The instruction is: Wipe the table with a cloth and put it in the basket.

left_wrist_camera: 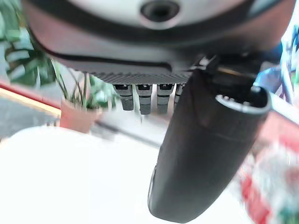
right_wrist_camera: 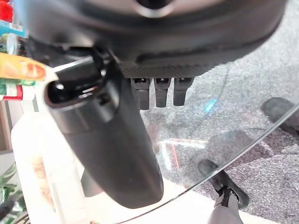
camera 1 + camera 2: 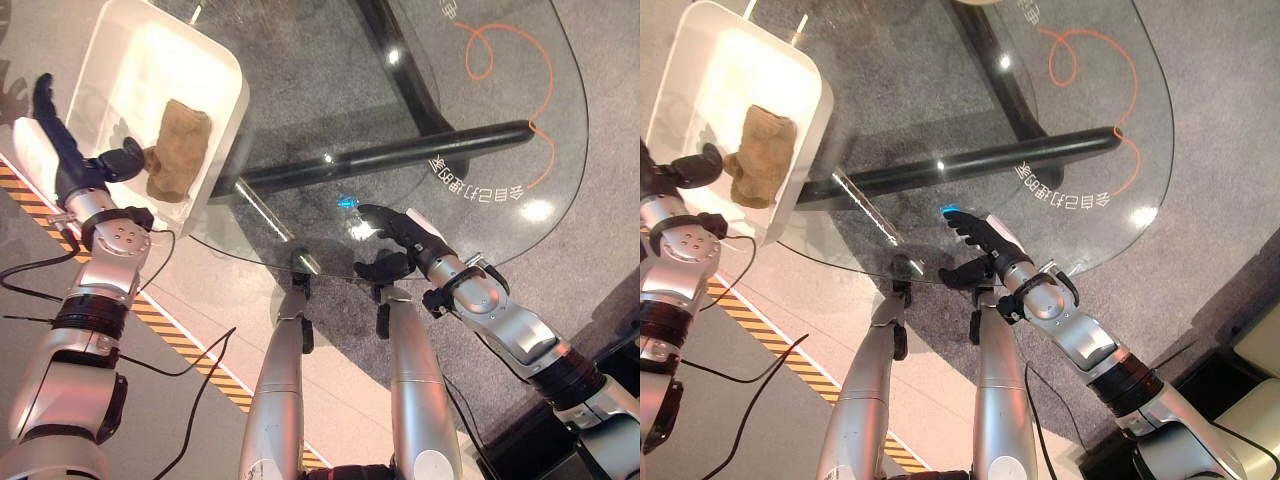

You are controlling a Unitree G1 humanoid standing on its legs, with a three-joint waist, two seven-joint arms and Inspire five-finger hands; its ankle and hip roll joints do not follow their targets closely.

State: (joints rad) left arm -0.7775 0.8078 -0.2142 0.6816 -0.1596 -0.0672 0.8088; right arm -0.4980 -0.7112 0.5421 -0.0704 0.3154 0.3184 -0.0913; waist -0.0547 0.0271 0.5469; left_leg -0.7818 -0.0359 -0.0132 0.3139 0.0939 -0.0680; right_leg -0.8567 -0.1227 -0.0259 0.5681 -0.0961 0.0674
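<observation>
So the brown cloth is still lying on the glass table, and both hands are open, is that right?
Not quite. The brown cloth lies inside the white basket, not on the glass table, as the left eye view shows. The left hand and right hand are open.

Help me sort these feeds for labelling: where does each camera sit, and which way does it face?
Left eye view: on the head, looking down at the glass table, basket holding the cloth, and both hands.
Right eye view: beside it, showing the same scene slightly shifted.
Left wrist view: on the left arm, along the left hand over the white basket.
Right wrist view: on the right arm, along the right hand at the table's edge.
</observation>
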